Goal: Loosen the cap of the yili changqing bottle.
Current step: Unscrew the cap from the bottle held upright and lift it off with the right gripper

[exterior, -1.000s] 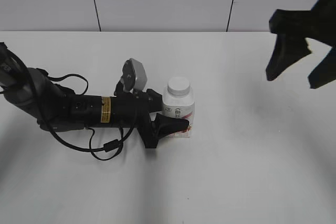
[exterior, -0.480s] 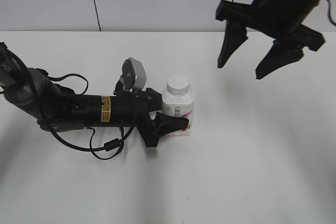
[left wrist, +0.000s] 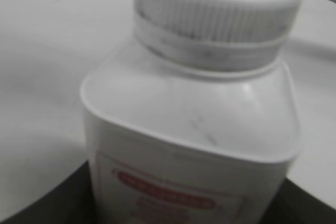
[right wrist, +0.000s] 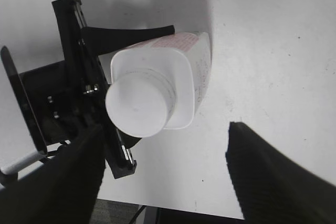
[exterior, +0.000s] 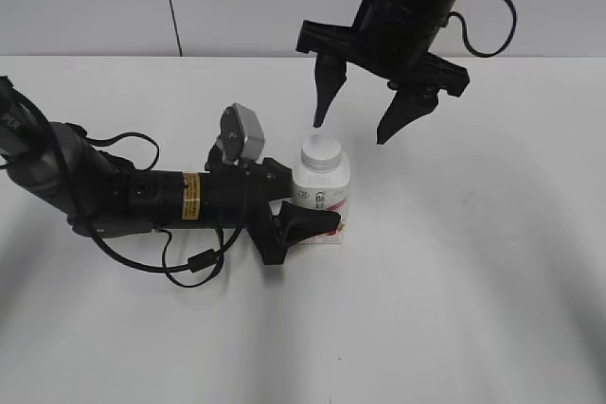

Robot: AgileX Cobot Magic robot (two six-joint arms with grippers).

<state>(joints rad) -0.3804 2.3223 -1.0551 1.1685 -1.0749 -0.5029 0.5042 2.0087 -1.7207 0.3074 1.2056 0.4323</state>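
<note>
On the table (exterior: pixel 473 281) I see the yili changqing bottle (exterior: pixel 322 201) standing straight up, cap (exterior: pixel 322 152) on top, my left gripper (exterior: pixel 298 205) squeezing its sides, my right gripper (exterior: pixel 363 120) wide open above, holding nothing.

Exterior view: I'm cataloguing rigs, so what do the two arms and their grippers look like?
Both arms are black. The left arm is a thick tube with a yellow label band, loose black cables looping beside it and a grey camera block near the wrist. The right gripper has two tapered, pointed black fingers on a crossbar, with a cable looping off its arm.
</note>
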